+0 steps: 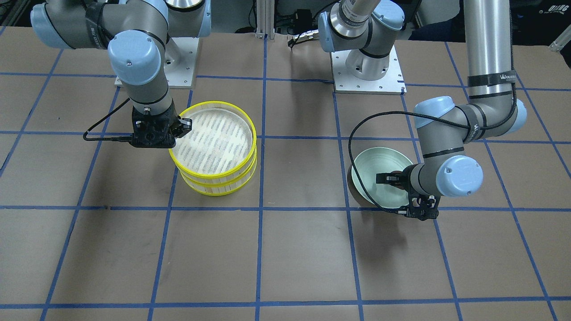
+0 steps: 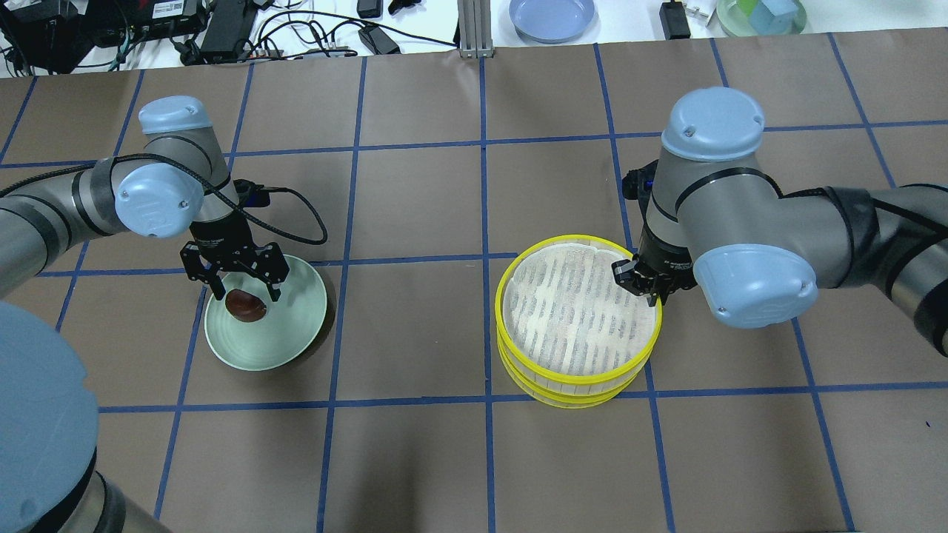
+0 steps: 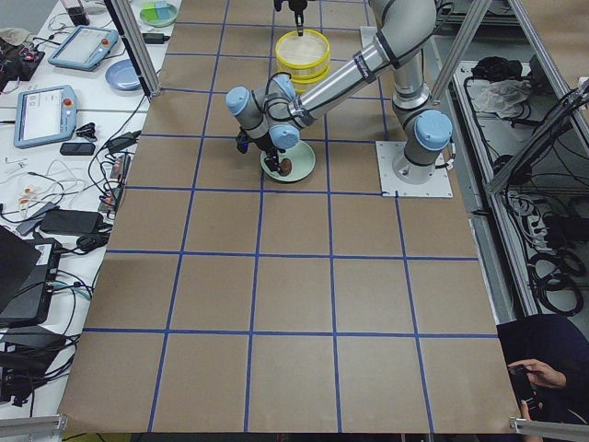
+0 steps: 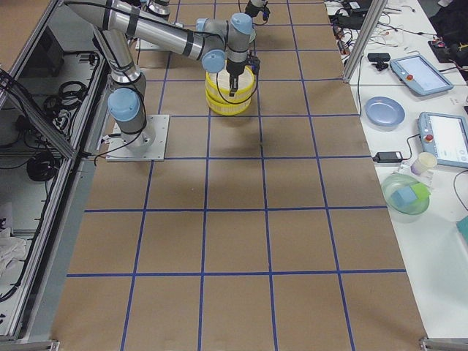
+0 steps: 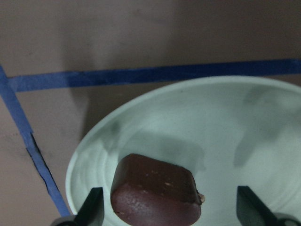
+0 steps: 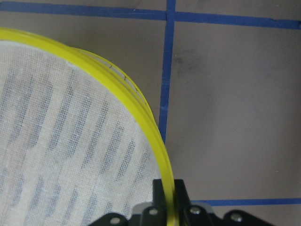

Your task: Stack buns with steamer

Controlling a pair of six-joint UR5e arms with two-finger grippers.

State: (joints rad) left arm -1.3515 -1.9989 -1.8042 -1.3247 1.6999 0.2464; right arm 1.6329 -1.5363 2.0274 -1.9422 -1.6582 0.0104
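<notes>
The dark reddish-brown bun [image 2: 246, 306] lies on the pale mint-green plate [image 2: 296, 326]. My left gripper [image 2: 237, 287] hangs over it, open, with one finger [image 5: 92, 205] on each side of the bun [image 5: 155, 195]. The steamer's two yellow-rimmed tiers stand stacked, the top tier [image 2: 578, 311] a little off-centre on the lower one [image 2: 585, 396]. My right gripper [image 2: 643, 285] is shut on the top tier's yellow rim [image 6: 141, 113] at its edge. The top tier's floor is bare. The cream-white bun is not visible.
A blue plate [image 2: 552, 16] and a green bowl with blocks [image 2: 759, 15] sit beyond the table's far edge, among cables. The two arm bases [image 1: 368, 73] stand at the robot's side. Brown table with blue grid lines lies between plate and steamer.
</notes>
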